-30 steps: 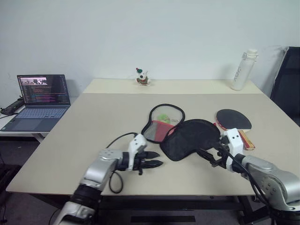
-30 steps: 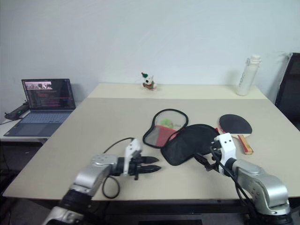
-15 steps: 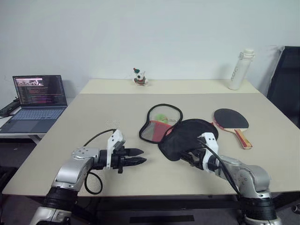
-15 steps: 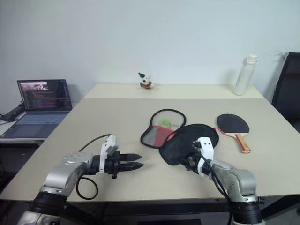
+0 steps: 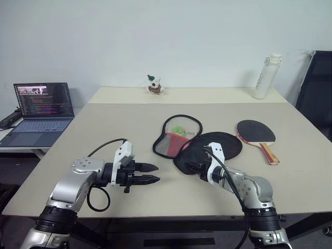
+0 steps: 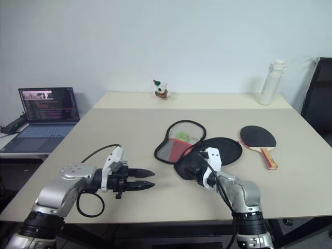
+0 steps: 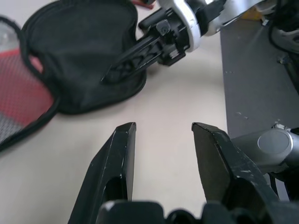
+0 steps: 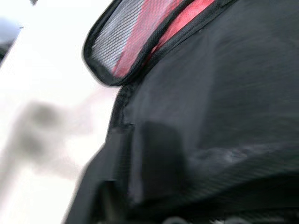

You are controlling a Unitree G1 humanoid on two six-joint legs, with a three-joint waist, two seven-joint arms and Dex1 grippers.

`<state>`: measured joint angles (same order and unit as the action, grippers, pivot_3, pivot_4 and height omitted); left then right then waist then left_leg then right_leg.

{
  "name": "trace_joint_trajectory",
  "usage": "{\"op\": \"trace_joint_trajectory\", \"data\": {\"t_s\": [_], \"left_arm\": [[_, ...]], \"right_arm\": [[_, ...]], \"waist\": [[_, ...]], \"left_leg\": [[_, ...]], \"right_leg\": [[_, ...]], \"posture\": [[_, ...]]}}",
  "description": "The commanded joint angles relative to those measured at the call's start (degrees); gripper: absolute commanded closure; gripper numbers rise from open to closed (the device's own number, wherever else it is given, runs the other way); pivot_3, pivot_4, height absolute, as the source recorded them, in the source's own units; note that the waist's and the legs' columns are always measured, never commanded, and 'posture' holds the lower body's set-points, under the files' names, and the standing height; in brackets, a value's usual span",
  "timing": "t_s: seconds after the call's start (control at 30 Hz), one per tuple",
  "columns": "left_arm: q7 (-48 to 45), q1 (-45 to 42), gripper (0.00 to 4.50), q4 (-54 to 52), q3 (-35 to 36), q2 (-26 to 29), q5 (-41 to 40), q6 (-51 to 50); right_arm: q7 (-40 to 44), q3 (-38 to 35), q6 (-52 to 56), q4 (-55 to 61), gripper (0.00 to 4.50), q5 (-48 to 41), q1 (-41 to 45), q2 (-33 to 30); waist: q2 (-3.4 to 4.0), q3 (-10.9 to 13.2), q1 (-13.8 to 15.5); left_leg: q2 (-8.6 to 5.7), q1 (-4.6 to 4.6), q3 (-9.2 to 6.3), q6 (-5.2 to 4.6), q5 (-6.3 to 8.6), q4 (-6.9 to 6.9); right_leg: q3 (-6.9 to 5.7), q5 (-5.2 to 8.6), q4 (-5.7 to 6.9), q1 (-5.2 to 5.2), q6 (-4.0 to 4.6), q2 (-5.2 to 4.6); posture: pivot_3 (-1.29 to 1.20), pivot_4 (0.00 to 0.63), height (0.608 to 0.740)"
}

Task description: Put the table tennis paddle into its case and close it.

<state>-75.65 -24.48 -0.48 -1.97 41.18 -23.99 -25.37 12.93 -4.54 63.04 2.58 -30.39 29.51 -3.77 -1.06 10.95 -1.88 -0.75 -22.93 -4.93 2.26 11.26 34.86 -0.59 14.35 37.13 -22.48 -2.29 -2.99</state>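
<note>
Left eye view: my right gripper [image 5: 193,167] jaws are at the case [image 5: 207,150], grip unclear; left gripper [image 5: 150,174] jaws apart; next, fetch the paddle [image 5: 257,133].

Left arm bent inward, left gripper [image 5: 154,174] pointing toward the right arm, fingers parted with nothing between them, right arm reaching forward and leftward, right gripper [image 5: 192,167] angled slightly down, fingers hidden

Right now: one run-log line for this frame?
stage: grasping case | right gripper: on black case flap, grip unclear | left gripper: open, empty, above table | paddle: on table, outside case
</note>
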Motion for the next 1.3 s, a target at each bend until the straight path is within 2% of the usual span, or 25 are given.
{"op": "trace_joint_trajectory", "data": {"t_s": [0.03,0.13,0.33,0.4,0.5,0.6,0.73,0.97,1.3], "left_arm": [[-0.39,-1.15,2.42,-3.30,-0.18,0.51,-1.02,0.40],[-0.29,-1.06,2.42,-3.95,-0.64,0.39,-0.97,0.02],[0.22,-0.81,2.42,-5.25,-1.93,0.20,-0.80,-0.52],[0.47,-0.59,2.42,-5.85,-2.25,0.22,-0.92,-0.72],[0.88,-0.61,2.42,-6.68,-2.60,0.12,-1.02,-1.26],[1.15,-0.72,2.42,-7.17,-2.75,0.18,-1.14,-1.71],[1.38,-0.94,2.42,-7.28,-3.02,0.41,-0.91,-1.72],[2.22,-0.83,2.42,-8.14,-3.25,0.41,-0.84,-2.21],[3.76,0.22,2.42,-9.43,-3.23,0.44,-0.83,-2.31]], "right_arm": [[5.06,0.69,5.62,5.51,3.39,-5.30,0.39,-2.33],[7.93,1.24,9.99,8.78,4.48,-8.23,-0.57,-5.47],[14.83,1.89,16.88,14.19,4.48,-13.32,-2.92,-15.64],[18.49,3.74,16.75,14.19,4.48,-12.95,-3.28,-21.90],[23.84,6.69,13.16,9.72,4.48,-9.77,-1.69,-31.19],[29.27,9.75,8.70,3.08,4.48,-6.60,1.67,-37.35],[39.29,17.87,-0.29,-6.99,4.48,0.67,7.79,-44.24],[51.53,27.79,-13.43,-23.98,4.48,12.52,19.69,-43.59],[58.82,31.17,-24.16,-43.46,4.48,23.89,30.52,-36.44]], "waist": [[0.01,0.01,0.00],[0.01,0.01,0.01],[0.01,0.01,0.06],[0.01,0.02,0.09],[0.00,0.02,0.16],[-0.01,0.04,-0.06],[-0.05,0.07,0.01],[-0.06,0.12,-0.05],[-0.03,0.15,-0.07]], "left_leg": [[0.03,0.00,0.00,0.00,0.00,0.00],[0.06,-0.01,-0.01,0.00,0.00,0.00],[0.07,-0.04,0.01,0.00,0.00,-0.01],[0.08,-0.05,0.03,0.00,0.01,0.00],[0.06,-0.05,0.05,0.00,0.01,0.00],[0.08,-0.05,0.10,0.00,0.01,0.02],[0.12,-0.07,0.23,0.00,0.01,-0.01],[0.16,-0.11,0.29,0.01,0.02,-0.01],[0.17,-0.11,0.29,0.02,0.02,-0.01]], "right_leg": [[-0.01,0.00,0.01,-0.01,0.01,0.03],[-0.01,0.01,0.00,-0.02,0.01,0.06],[-0.01,0.02,-0.03,-0.02,0.02,0.07],[0.00,0.02,-0.05,-0.03,0.02,0.07],[0.00,0.03,-0.07,-0.03,0.03,0.06],[0.00,0.04,-0.09,-0.03,0.05,0.07],[0.03,0.02,-0.08,-0.13,0.02,0.09],[0.06,0.01,-0.09,-0.20,0.00,0.13],[0.08,0.00,-0.03,-0.23,0.01,0.14]], "posture": [[0.00,0.150,0.740],[0.00,0.150,0.740],[0.00,0.150,0.740],[0.00,0.150,0.740],[0.00,0.150,0.740],[0.00,0.150,0.740],[0.00,0.150,0.740],[0.00,0.150,0.740],[0.00,0.150,0.740]]}}
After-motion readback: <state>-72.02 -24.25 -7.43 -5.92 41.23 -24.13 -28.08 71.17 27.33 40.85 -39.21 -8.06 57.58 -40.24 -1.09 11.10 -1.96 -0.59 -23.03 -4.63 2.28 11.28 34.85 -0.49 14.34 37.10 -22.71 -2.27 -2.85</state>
